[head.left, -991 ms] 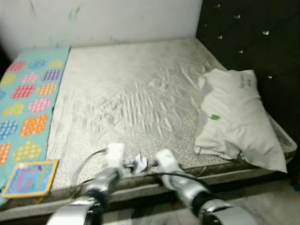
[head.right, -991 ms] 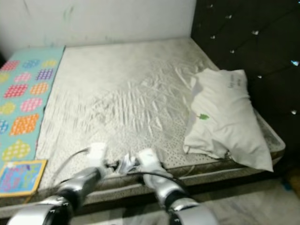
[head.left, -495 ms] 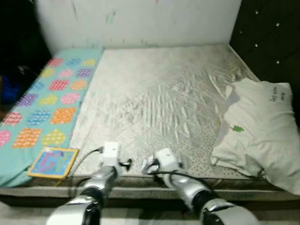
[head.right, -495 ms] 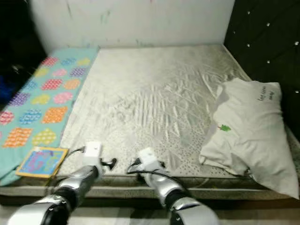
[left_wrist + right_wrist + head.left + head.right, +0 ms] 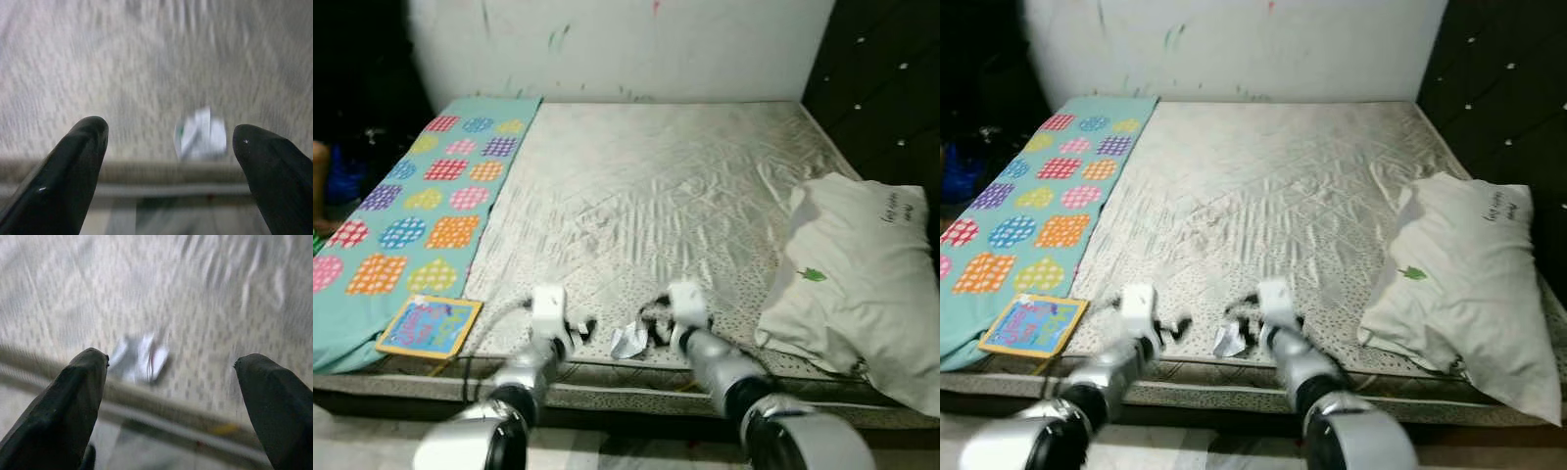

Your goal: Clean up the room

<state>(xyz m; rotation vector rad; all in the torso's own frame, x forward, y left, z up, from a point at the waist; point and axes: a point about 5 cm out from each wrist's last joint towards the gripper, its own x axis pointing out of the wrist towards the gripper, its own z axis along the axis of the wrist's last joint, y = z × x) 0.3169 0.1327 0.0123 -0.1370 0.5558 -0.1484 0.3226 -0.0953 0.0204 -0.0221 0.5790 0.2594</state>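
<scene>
On the near edge of the mattress (image 5: 646, 196), as seen from the left eye, a small crumpled wrapper (image 5: 626, 340) lay between the two grippers, touching neither. The left gripper (image 5: 579, 330) sat just to one side of it and the right gripper (image 5: 651, 318) just to the other, both blurred. A white pillow (image 5: 857, 284) with a small green mark lay by the dark tufted headboard (image 5: 886, 78), its near right corner cut off by the frame edge. A teal mat (image 5: 411, 206) printed with coloured shapes ran along the robot's left side of the bed, and a colourful flat book (image 5: 429, 326) rested on its near end. No container was in sight. At the far left edge, in deep shade, part of a person's limb (image 5: 321, 181) could just be made out.

From the right eye the same layout appeared, the wrapper (image 5: 1230, 339) lying slightly closer to the right gripper (image 5: 1252, 327).

Looking along the left wrist, two black fingers (image 5: 73, 166) stood wide apart, with the wrapper (image 5: 200, 134) lying on the patterned sheet beyond them, nearer one finger. Its print was too smeared to read.

Along the right wrist, the fingers (image 5: 68, 406) were likewise spread wide, and the wrapper (image 5: 139, 357) lay ahead near the mattress edge, blurred.
</scene>
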